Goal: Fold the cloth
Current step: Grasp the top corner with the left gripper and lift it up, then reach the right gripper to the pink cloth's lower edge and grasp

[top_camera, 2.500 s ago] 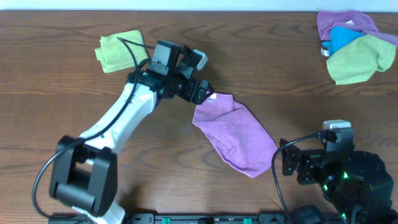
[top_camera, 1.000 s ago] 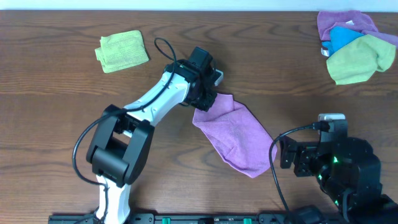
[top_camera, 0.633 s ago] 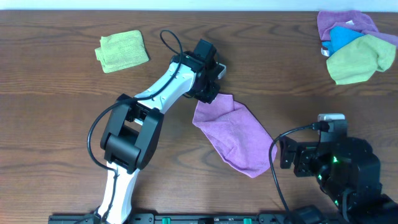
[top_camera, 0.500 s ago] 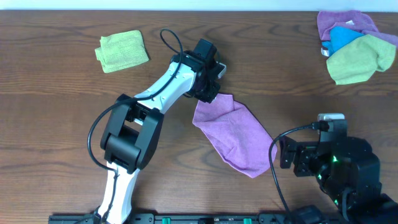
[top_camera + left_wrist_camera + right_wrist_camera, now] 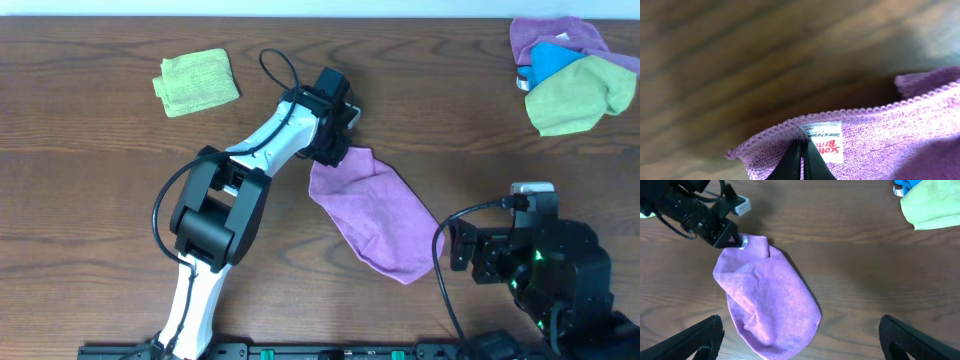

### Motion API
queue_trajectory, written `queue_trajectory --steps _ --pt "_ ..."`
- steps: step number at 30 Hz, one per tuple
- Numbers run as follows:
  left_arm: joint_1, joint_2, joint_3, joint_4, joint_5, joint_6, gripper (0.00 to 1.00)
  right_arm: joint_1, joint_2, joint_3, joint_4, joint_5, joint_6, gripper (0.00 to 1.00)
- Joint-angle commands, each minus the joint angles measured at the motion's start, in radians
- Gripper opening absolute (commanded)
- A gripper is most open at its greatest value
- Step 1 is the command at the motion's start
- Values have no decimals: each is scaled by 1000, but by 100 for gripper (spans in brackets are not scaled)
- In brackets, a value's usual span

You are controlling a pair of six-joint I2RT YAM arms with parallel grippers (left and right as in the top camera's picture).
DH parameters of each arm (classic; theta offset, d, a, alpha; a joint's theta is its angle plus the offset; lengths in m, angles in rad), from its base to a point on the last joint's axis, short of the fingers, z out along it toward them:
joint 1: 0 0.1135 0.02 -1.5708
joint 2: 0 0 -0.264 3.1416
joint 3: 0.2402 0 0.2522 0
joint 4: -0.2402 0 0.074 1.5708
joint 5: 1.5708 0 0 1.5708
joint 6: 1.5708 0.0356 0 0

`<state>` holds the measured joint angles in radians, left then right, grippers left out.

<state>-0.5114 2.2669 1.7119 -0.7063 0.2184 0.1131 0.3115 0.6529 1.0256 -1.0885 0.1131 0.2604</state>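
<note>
The magenta-purple cloth (image 5: 378, 218) lies rumpled and partly doubled over in the middle of the table, running from upper left to lower right. My left gripper (image 5: 335, 156) is shut on its upper-left corner. In the left wrist view the two dark fingertips (image 5: 802, 152) pinch the hemmed edge right beside the white tag (image 5: 823, 142). My right gripper (image 5: 455, 250) stays near the front right, open and empty. From the right wrist view the cloth (image 5: 767, 300) spreads between and beyond the wide-apart fingers (image 5: 695, 340), with the left gripper (image 5: 735, 240) at its far corner.
A folded lime-green cloth (image 5: 197, 82) lies at the back left. A heap of cloths (image 5: 570, 75), lavender, blue and lime-green, sits at the back right corner. The left arm's links (image 5: 255, 160) stretch across the table's left half.
The left arm's elbow and lower links have swung to the right while its gripper stayed at the cloth's corner. The cloth's upper-left corner shifted slightly. The right arm kept still over the last second.
</note>
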Motion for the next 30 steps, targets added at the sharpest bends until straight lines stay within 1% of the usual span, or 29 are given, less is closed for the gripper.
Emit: queue_trajectory --steps 1,9,13,15,17,19,21,22,24,25,27,30 --pt "14 22 6 8 -171 22 6 -5 2 9 -4 11 17 99" --pt "94 22 6 11 -298 -10 6 -5 23 5 -4 11 24 97" --pt "164 22 6 9 -282 -31 6 -5 114 -14 8 8 43 92" --pt "195 22 7 -1 -249 -32 6 -5 177 -25 33 -11 42 86" --pt "218 22 7 -13 -214 -32 6 -5 250 -33 80 -40 41 82" --pt "233 22 7 -22 -183 -31 6 -5 330 -40 145 -87 28 81" --pt "236 22 8 -24 -183 -31 6 -5 432 -40 225 -157 0 71" --pt "236 22 8 -24 -184 -31 6 -5 482 -40 268 -205 -8 63" --pt "231 22 8 -23 -184 -31 6 -5 582 -40 339 -305 -15 18" --pt "229 22 8 -23 -183 -31 6 -5 627 -40 361 -341 -15 2" --pt "228 22 8 -23 -183 -31 6 -5 724 -40 378 -402 -14 2" --pt "229 22 8 -23 -184 -31 6 -3 841 -40 337 -469 -23 2"
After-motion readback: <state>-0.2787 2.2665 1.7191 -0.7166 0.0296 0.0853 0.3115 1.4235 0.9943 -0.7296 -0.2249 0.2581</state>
